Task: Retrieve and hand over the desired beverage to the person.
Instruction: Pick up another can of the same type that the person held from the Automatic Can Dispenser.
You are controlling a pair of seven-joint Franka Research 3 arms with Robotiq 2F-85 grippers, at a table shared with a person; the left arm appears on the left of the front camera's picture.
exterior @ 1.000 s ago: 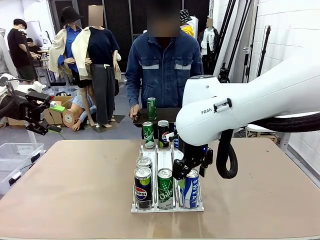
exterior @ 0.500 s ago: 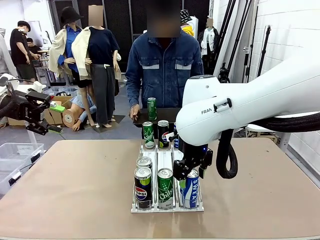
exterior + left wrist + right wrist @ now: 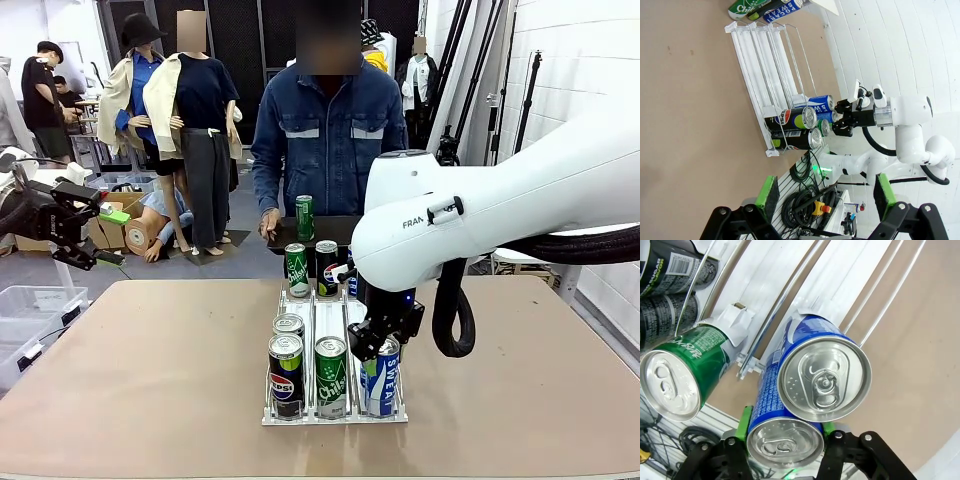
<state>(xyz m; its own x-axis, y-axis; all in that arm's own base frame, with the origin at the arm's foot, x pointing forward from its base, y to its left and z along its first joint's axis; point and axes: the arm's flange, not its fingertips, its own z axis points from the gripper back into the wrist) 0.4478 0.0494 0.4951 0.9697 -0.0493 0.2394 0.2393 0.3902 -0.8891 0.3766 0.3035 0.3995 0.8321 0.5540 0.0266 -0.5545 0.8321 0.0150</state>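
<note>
Right wrist view looks straight down on the blue aluminium Sweat can (image 3: 785,442). The right gripper (image 3: 786,424) has its green pads (image 3: 745,421) set against the can's two opposite sides, so I judge it closed on the can rather than merely straddling it. The can stands upright at the near end of the right lane of the clear plastic three-lane rack (image 3: 335,417), on the tan desk (image 3: 150,380). Its long axis is vertical, in line with the fingers, so the gripper sits directly above it.

A second blue can (image 3: 825,377) stands right behind it in the same lane, and a green aluminium can (image 3: 331,372) stands just beside it in the middle lane (tight quarters, so a straight lift looks safest). The person in the blue denim jacket (image 3: 325,130) stands at the far side, directly beyond the rack, so a handover would carry the can up and away from the robot.

The left gripper (image 3: 92,236) hangs well off to the left of the desk, pads wide apart and empty, which makes the right arm plainly the nearer one.
</note>
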